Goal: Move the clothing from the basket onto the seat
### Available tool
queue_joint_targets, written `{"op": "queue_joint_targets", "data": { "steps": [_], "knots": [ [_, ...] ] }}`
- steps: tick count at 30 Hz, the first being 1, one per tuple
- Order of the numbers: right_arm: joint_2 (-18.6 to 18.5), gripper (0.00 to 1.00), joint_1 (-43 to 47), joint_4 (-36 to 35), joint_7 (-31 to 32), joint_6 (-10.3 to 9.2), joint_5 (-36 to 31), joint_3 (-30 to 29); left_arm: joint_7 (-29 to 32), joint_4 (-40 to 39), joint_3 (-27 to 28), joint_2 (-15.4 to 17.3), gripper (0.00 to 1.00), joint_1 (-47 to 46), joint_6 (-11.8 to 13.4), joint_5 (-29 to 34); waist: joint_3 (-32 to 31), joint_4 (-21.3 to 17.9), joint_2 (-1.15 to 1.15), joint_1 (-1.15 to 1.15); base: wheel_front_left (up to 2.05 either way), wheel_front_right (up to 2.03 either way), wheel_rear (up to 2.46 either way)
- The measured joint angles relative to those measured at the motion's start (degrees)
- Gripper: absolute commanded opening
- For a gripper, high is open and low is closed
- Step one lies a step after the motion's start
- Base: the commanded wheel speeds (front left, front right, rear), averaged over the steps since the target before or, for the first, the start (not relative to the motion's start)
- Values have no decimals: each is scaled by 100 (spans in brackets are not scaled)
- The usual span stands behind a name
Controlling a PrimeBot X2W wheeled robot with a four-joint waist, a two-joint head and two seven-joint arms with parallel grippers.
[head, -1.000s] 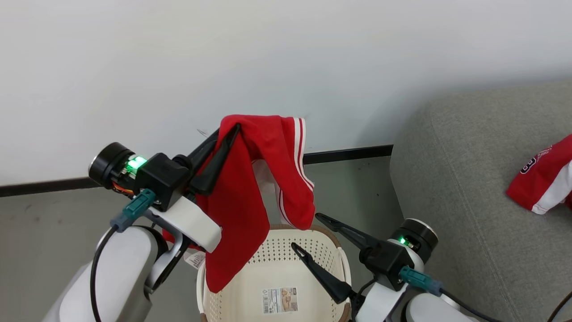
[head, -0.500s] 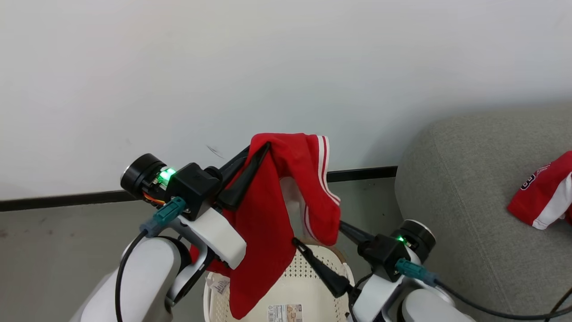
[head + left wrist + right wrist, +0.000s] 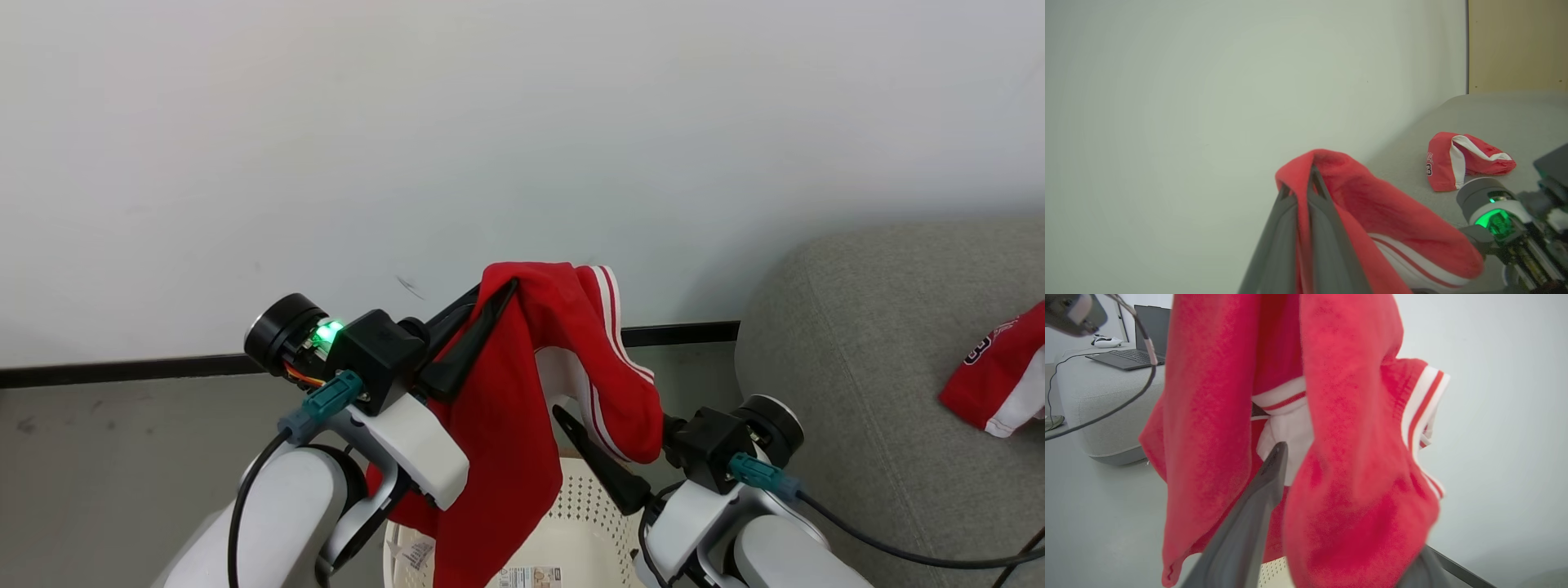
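The left hand (image 3: 504, 287) is clamped on a red garment (image 3: 490, 425) with white stripes. It holds the garment up before the white wall (image 3: 522, 122), so the cloth hangs over the near cream basket (image 3: 575, 523). Just right of it, the right hand (image 3: 604, 412) has its fingers apart, with a fold of the garment hanging between them. Farther right stands the grey sofa (image 3: 857, 343), where a second red garment (image 3: 992, 384) lies.

A sparse, home-like room: grey fabric sofa (image 3: 857, 367), plastic laundry basket (image 3: 571, 531) on a bare grey floor (image 3: 122, 457), plain white wall (image 3: 490, 122), laptop (image 3: 1126, 355) on a grey ottoman (image 3: 1098, 400).
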Motion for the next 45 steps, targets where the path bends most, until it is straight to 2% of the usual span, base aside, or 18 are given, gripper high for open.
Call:
{"op": "queue_joint_targets", "data": {
  "steps": [1,2,9,15,22,23,24,26,28,34,45],
  "knots": [
    [0,35,-4,0,0,0,-2,0,1,-13,-3,-4,0,0,4,-1,-4,9,0,0,0,0,0],
    [0,0,-10,-5,0,0,-3,0,3,-20,-4,-8,0,2,5,-3,-8,17,0,0,0,0,0],
    [0,0,5,-51,0,0,4,-125,58,-13,44,-2,0,265,109,-101,-23,12,0,0,0,0,0],
    [-8,0,52,-369,0,0,65,-478,40,84,186,-24,0,503,232,-268,-32,-75,0,0,0,0,0],
    [-96,0,146,-753,0,0,65,-882,-44,188,113,-167,0,822,241,-464,-47,-213,0,0,0,0,0],
    [-140,0,141,-801,0,0,65,-955,-54,209,68,-174,4,858,205,-491,-49,-237,0,0,0,0,0],
    [-178,0,143,-845,0,1,62,-1037,-57,214,42,-182,22,901,201,-516,-52,-260,0,0,0,0,0],
    [-221,0,143,-904,0,1,59,-1126,-60,221,14,-196,80,944,197,-542,-54,-284,0,0,0,0,0],
    [-320,0,143,-976,0,2,38,-1340,-87,233,-40,-246,100,988,146,-631,-60,-335,0,0,0,0,0],
    [-582,0,156,-1311,0,4,-108,-2157,-208,230,-160,-335,100,1043,22,-658,-75,-494,0,0,0,0,0],
    [-728,0,722,-1922,0,3,-360,-3257,-313,205,-534,-539,100,1062,-187,-754,-90,-840,0,0,0,0,0]
  ]
}}
